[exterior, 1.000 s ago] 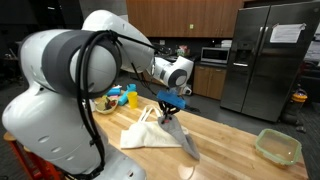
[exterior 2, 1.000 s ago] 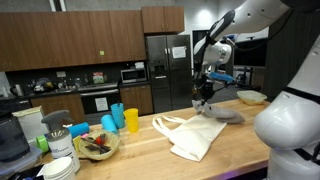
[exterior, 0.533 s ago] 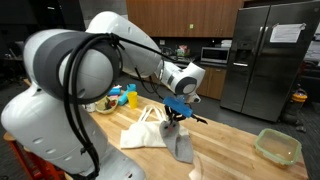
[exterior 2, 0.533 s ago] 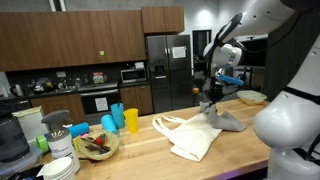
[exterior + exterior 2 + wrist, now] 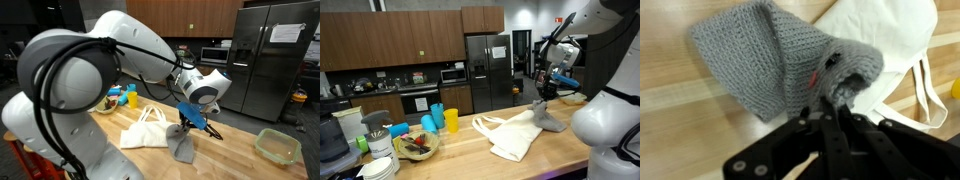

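The hand [image 5: 190,117] is clamped tight, its fingers pinched together on 1 bunched edge of a grey knit cloth [image 5: 184,146]. In the wrist view the fingertips [image 5: 830,98] bite into a small fold of the knit, and the rest of the cloth [image 5: 765,62] spreads out below them. In both exterior views the held end is raised off the desk [image 5: 235,152] while the lower end of the cloth [image 5: 552,122] drapes down and rests on the wood. A cream tote bag [image 5: 148,131] lies flat just beside it. I cannot tell whether the 2 fabrics overlap at their edges.

The grip looks thin. Only a small pinch of loose knit sits between the fingers, so the weave could stretch and slide out under its own weight, dropping the cloth back onto the desk. The trailing end is the other risk: dragged sideways, it could catch the tote bag [image 5: 890,40] or 1 of its handles and pull the bag along. A green container [image 5: 277,146] stands well apart near the desk's far end, and the cups [image 5: 440,118] sit well apart beyond the bag. Neither seems in danger unless the arm swings wide.
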Available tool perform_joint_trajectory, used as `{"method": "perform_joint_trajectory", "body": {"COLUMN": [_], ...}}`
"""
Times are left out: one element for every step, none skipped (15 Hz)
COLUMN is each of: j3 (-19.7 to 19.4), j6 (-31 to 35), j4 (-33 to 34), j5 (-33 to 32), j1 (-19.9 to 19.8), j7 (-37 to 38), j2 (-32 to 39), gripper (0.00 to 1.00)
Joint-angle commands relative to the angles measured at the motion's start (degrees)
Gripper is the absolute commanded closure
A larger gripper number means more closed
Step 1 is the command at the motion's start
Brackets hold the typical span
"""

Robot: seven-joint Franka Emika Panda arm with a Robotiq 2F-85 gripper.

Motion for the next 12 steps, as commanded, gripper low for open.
{"method": "perform_joint_trajectory", "body": {"j3": [-2.77,-3.48,-4.14,-4.79,-5.43,-6.0,-6.48,-6.89,-7.16,-7.21,-7.11,-6.73], "j6": [-1.43,-1.58,-1.59,-1.68,-1.82,-1.99,-2.15,-2.3,-2.43,-2.5,-2.52,-2.41], "j4": [1.75,2.08,2.48,2.99,3.65,4.41,5.15,5.94,6.88,7.65,8.42,9.1], "j5": [1.92,2.16,1.91,1.9,2.02,2.04,2.04,2.17,2.24,2.26,2.18,1.93], "j1": [-2.08,-2.54,-3.07,-3.53,-3.98,-4.45,-4.9,-5.31,-5.73,-6.04,-6.3,-6.39], "j7": [-2.25,-2.95,-3.64,-4.34,-5.02,-5.61,-6.09,-6.62,-7.07,-7.46,-7.67,-7.77], "j2": [2.1,2.7,3.38,4.12,5.04,5.93,6.82,7.77,8.77,9.65,10.43,11.05], "gripper": [0.99,0.99,0.99,0.99,0.99,0.99,0.99,0.99,0.99,0.99,0.99,0.99]}}
